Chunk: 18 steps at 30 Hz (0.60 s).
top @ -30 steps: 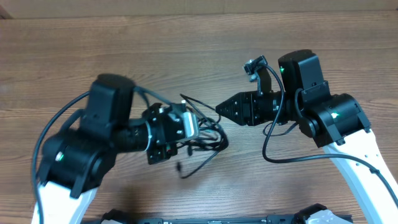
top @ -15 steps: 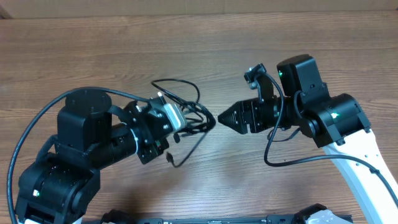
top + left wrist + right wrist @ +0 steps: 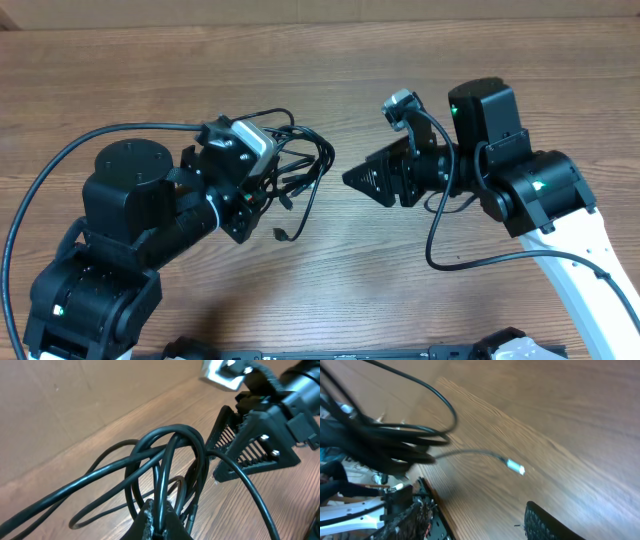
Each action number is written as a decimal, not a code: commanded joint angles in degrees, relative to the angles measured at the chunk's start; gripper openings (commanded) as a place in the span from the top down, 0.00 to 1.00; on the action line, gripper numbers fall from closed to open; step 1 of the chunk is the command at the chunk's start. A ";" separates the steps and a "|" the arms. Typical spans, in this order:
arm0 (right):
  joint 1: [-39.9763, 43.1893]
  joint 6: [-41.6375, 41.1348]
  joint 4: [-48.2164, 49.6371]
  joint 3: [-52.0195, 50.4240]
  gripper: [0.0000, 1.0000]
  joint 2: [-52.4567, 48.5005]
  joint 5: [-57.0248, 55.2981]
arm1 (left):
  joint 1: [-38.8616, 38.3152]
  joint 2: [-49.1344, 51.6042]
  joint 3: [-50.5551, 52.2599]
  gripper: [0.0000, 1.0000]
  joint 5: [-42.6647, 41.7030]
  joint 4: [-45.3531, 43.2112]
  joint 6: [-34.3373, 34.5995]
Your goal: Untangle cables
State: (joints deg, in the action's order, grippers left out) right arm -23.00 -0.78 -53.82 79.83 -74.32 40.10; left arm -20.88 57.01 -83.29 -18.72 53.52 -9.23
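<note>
Nearest in the left wrist view, the left tool (image 3: 159, 521) is clamped on the cables (image 3: 170, 442), and its fingers are cut off by the frame edge. The loops are bunched just above it. Just beyond them the right tool (image 3: 348, 178) is pointed at the bundle, fingers apart. One strand, ended by a silver plug (image 3: 516, 467), is seen over the desk (image 3: 330, 60). From overhead, the clamped spot is hidden by the left wrist camera (image 3: 252, 138). Whether the bundle touches the desk cannot be told.
</note>
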 commanded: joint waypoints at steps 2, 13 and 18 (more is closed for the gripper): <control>-0.13 1.20 3.23 0.92 0.41 0.31 6.14 | 0.39 -0.39 -0.35 0.96 1.77 -0.74 5.66; -0.17 -1.22 7.04 0.92 0.46 0.31 11.08 | 0.24 1.84 -0.35 0.95 -2.36 -2.34 8.24; -0.17 -2.45 9.29 0.92 0.60 0.31 11.28 | 0.24 4.35 -0.35 0.96 -7.45 -3.23 8.44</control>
State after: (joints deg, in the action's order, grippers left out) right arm -23.03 -2.35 -45.41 79.83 -74.32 50.04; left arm -20.88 60.18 -83.29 -21.17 51.22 -2.20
